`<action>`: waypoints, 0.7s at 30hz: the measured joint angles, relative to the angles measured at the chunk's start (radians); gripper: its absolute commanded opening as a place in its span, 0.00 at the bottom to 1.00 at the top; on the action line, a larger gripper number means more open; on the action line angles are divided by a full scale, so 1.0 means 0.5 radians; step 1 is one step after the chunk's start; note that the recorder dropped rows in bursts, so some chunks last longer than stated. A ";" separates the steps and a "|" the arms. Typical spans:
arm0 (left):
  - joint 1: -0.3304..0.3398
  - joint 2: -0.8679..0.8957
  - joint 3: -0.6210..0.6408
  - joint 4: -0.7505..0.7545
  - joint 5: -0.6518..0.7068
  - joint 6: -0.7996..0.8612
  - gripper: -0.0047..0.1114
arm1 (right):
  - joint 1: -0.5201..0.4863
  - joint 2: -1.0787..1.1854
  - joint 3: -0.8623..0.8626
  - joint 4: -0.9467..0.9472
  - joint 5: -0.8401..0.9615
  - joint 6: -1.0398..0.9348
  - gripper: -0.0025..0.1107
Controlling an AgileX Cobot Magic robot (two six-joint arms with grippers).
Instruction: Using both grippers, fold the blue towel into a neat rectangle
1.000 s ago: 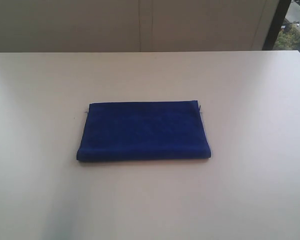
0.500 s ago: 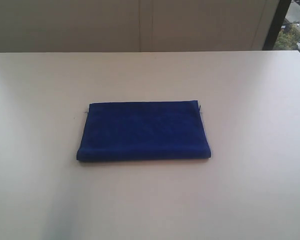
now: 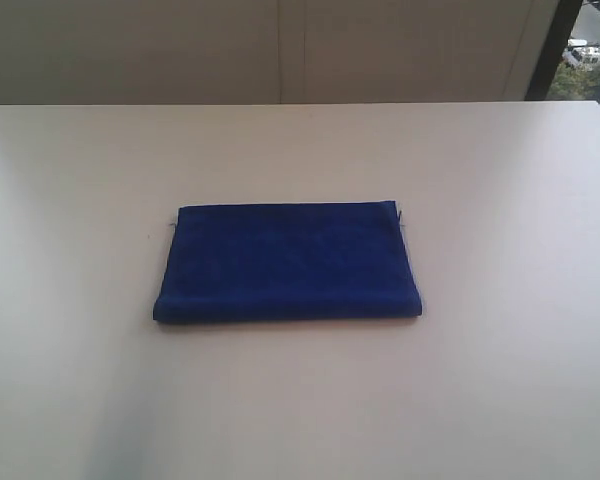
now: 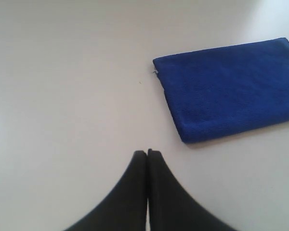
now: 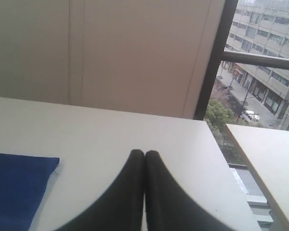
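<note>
Stillness is the news here: over the last second the blue towel (image 3: 288, 262) has not shifted at all. It lies in the middle of the exterior frame on the pale desk (image 3: 500, 400), already doubled into a tidy rectangle. Its rounded folded edge faces the bottom of the frame and its open edges face the top. The only things that have moved are the right gripper and a white vehicle (image 3: 580, 52) outside the window at the upper right, which has nothing to do with the work.

Neither arm shows in the exterior view. The left wrist view shows the left gripper (image 4: 147, 151) clenched, its two dark fingers pressed flat together with nothing between them. It hangs over bare desk, well apart from the towel's near corner. The right gripper (image 5: 144, 152) is clenched and empty in the same way. It looks out toward the far wall and a window, with only one corner of the towel in its picture.

With the cloth lying squared and both grippers withdrawn and holding nothing, I judge the folding finished, or at most awaiting a last check of the edges.

No brand or lettering can be read anywhere. A small pale scrap (image 3: 401, 215) pokes out at the towel's upper right corner, probably its tag, but it is too small to show any writing. The desk surface is plain and unmarked.
</note>
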 measured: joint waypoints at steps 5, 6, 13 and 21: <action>0.000 0.000 0.000 0.000 0.000 0.000 0.04 | 0.000 -0.157 0.372 0.063 -0.048 0.000 0.02; 0.000 0.000 0.000 0.000 0.000 0.000 0.04 | 0.000 -0.166 0.453 0.117 -0.058 0.000 0.02; 0.000 0.000 0.000 0.000 0.000 0.000 0.04 | 0.000 -0.170 0.646 0.200 -0.089 0.000 0.02; 0.000 0.000 0.000 0.000 0.000 0.000 0.04 | 0.000 -0.170 0.702 0.227 -0.126 0.000 0.02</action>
